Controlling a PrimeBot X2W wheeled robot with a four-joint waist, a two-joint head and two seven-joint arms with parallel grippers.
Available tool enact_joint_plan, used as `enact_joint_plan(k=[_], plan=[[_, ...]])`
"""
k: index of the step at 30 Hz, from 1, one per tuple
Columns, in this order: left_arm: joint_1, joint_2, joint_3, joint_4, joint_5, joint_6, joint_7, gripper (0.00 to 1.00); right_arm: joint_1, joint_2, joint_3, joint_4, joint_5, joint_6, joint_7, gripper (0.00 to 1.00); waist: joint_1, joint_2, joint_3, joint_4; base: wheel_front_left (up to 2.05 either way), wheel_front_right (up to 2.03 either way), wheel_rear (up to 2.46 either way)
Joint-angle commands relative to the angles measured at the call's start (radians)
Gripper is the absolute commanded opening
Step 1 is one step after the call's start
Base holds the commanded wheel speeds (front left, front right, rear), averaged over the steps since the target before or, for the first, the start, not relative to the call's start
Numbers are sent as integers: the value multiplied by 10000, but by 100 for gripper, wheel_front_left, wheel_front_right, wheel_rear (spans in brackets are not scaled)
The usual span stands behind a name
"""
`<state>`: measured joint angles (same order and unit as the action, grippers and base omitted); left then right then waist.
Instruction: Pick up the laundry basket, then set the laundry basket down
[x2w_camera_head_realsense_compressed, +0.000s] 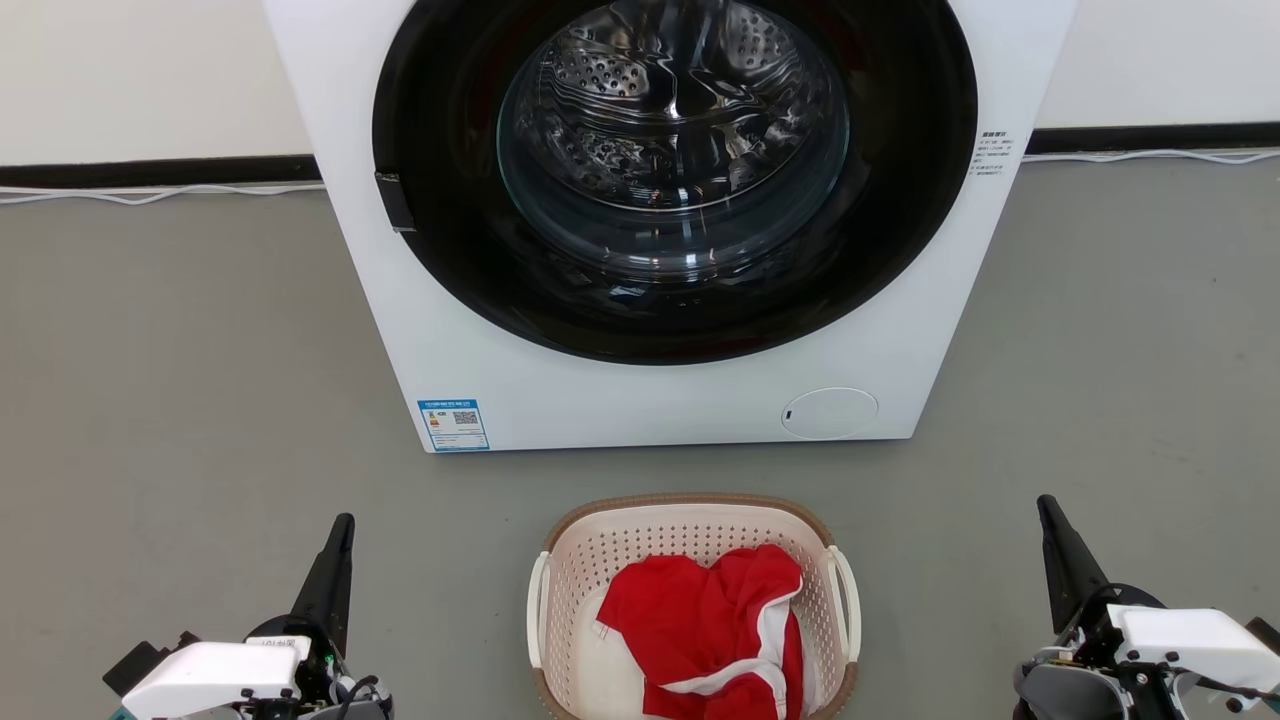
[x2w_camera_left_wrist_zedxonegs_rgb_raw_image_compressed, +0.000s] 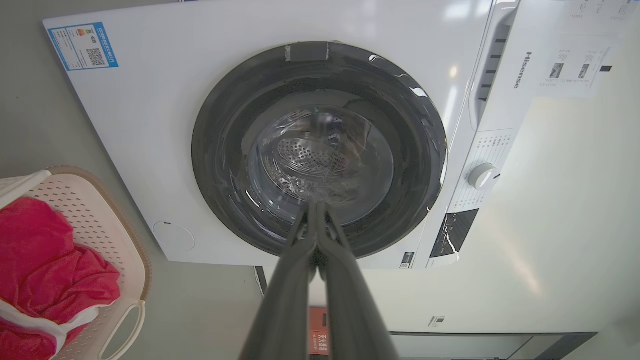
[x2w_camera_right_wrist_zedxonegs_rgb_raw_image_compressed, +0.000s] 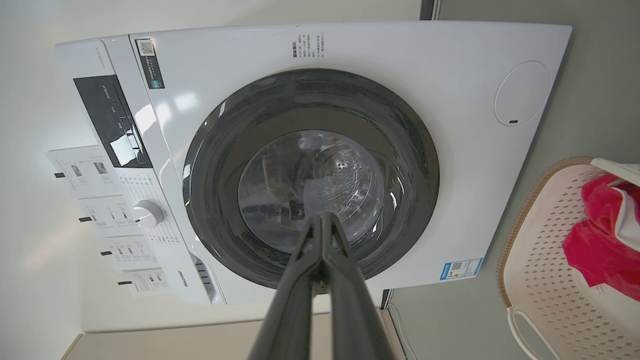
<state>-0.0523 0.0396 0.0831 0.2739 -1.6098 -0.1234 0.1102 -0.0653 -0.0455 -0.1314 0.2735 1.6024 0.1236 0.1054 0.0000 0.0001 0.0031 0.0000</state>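
laundry basket (x2w_camera_head_realsense_compressed: 640, 545) | cream-white perforated plastic, brown woven-look rim, two white loop side handles | upright, mouth up, red-and-white cloth (x2w_camera_head_realsense_compressed: 700, 620) inside | resting on grey floor (x2w_camera_head_realsense_compressed: 200, 400), well short of its far edge

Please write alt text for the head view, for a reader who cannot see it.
A cream laundry basket holding red cloth sits on the grey floor before a white washing machine. The left gripper and right gripper, both shut, flank the basket without touching it.
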Motion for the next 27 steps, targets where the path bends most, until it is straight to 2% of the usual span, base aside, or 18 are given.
enact_joint_plan(k=[1,27], plan=[[-556,106,302,-291,8,-73,27,0,-425,-47,181,-288,67,71,75,0,0,-1,0,0,0,0,0],[-556,106,302,-291,8,-73,27,0,-425,-47,181,-288,67,71,75,0,0,-1,0,0,0,0,0]])
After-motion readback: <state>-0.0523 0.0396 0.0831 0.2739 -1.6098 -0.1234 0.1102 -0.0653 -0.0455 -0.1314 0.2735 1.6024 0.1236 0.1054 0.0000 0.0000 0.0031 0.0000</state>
